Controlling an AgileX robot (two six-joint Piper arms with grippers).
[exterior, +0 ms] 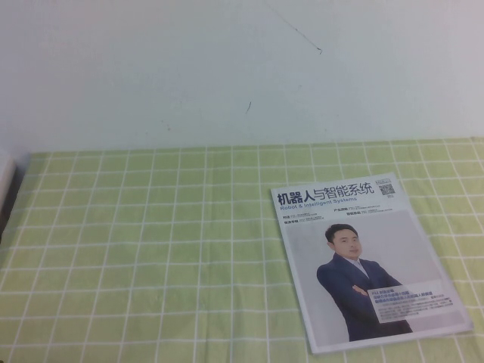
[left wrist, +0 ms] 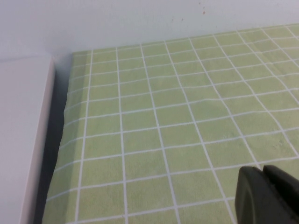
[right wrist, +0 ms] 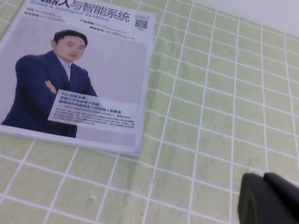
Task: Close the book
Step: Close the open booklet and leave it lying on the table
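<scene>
Jaws: we are reading both pairs as pressed together, empty | left gripper [left wrist: 264, 179] and right gripper [right wrist: 263, 179] hovering above green checked tablecloth [left wrist: 163, 116] | thin glossy magazine with suited man on cover [exterior: 363, 265] lying flat, already closed, well apart from right jaws | we are judging no push needed.

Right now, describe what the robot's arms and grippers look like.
Only the fingertips show. The left gripper, over the bare checked cloth, is two rounded matte black fingers meeting at a thin seam, with no markings or cables visible. The right gripper, over the cloth beside the book, looks the same: plain, black, rounded. The arms themselves are out of every view.
</scene>
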